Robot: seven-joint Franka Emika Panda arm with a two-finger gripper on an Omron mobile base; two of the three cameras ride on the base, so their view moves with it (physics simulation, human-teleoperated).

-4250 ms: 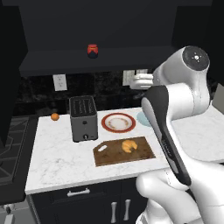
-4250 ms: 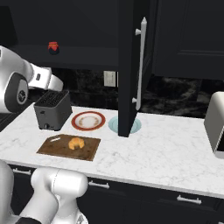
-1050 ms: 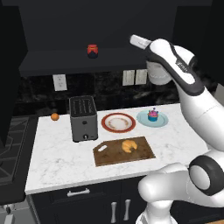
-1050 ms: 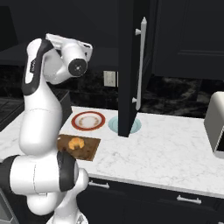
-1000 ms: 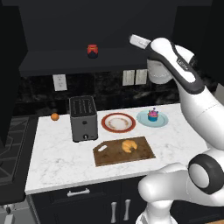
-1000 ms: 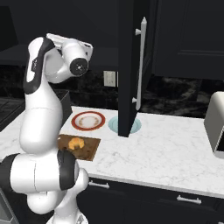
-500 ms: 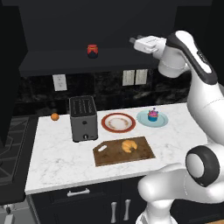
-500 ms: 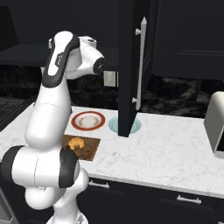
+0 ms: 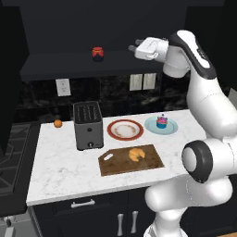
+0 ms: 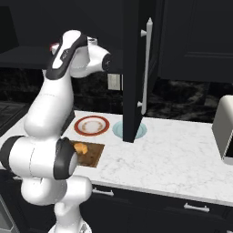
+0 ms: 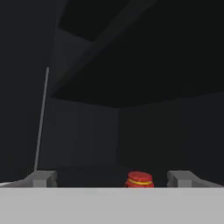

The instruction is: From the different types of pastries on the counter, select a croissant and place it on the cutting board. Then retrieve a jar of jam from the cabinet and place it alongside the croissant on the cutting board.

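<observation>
The jar of jam (image 9: 97,53) stands on the shelf of the dark cabinet (image 9: 55,69), its lid red. My gripper (image 9: 132,47) hangs open at shelf height, to the right of the jar and apart from it. In the hand view the jar (image 11: 139,179) sits farther in, between the fingertips (image 11: 41,178) and right of centre. The croissant (image 9: 135,154) lies on the cutting board (image 9: 115,165) on the counter (image 9: 55,162). A pink-frosted cupcake (image 9: 161,121) rests on a pale blue plate (image 9: 171,127).
A toaster (image 9: 88,125) stands left of a red-rimmed plate (image 9: 125,129), with a small orange fruit (image 9: 58,123) further left. An open dark cabinet door (image 10: 136,68) hangs over the counter. A second toaster (image 10: 224,129) sits at the far right.
The arm has swung round and the hand has moved a little left toward the cabinet recess, its fingers staying wide apart. Nothing on the counter has moved.
</observation>
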